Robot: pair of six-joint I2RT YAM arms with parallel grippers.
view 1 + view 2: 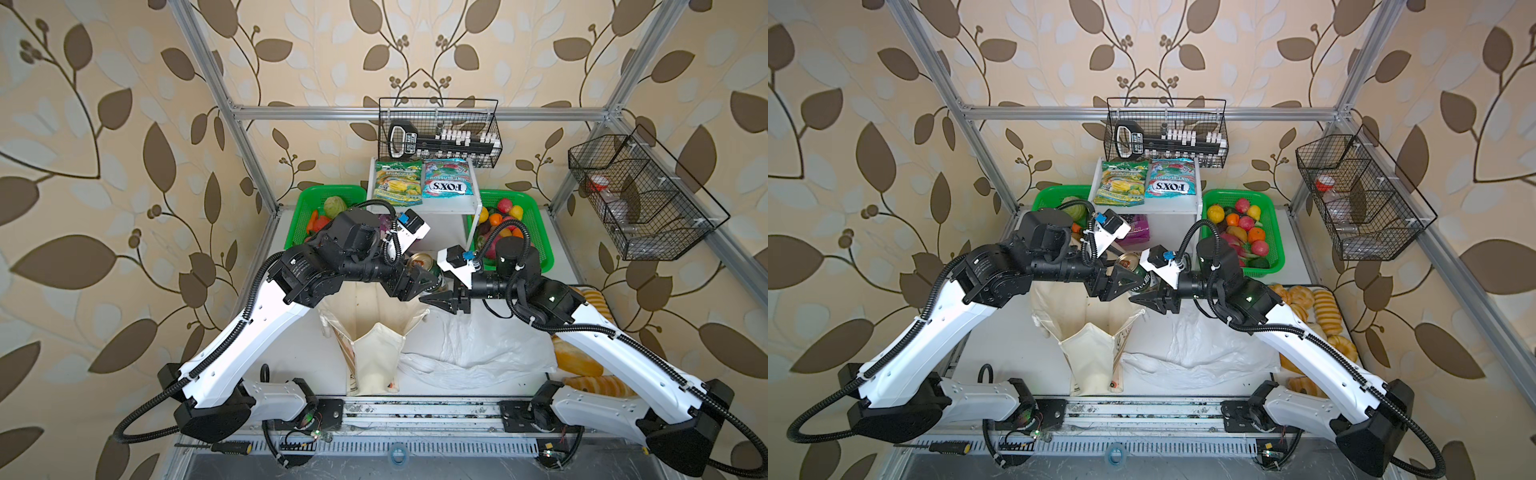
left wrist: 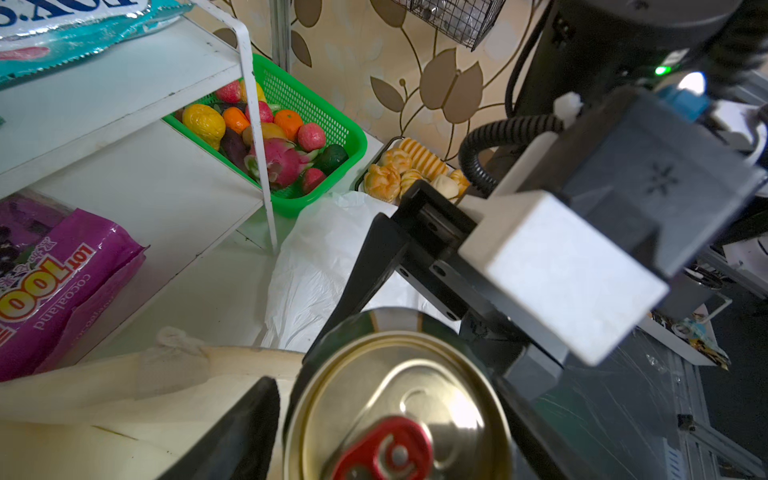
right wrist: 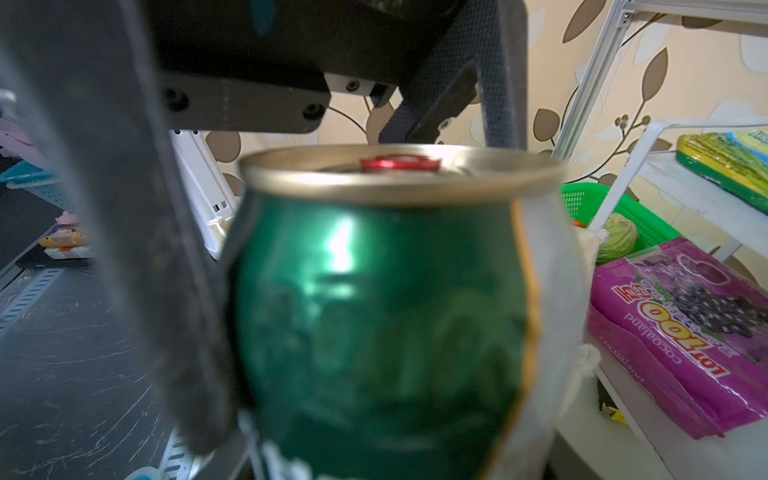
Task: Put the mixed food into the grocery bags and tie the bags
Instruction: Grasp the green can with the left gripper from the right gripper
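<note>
With the can (image 2: pixel 399 407) beside the tote's (image 1: pixel 1096 353) far rim in the right hand's (image 1: pixel 1148 300) part-closed grip, the left hand (image 1: pixel 1127 284), astride it with contact unclear, should clamp squarely before the right lets go.

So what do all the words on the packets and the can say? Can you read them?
"FOX'S" and "MINT BLOSSOM": on the blue-red candy packet, upside down in both top views.
"LOT100" and "cocoaland": on the purple snack packet.
"SPRING...": on the green-yellow snack packet; the rest is too small to read.
Green-gold drink can: print too blurred to read.
Black-handled tool: label too small to read.
</note>
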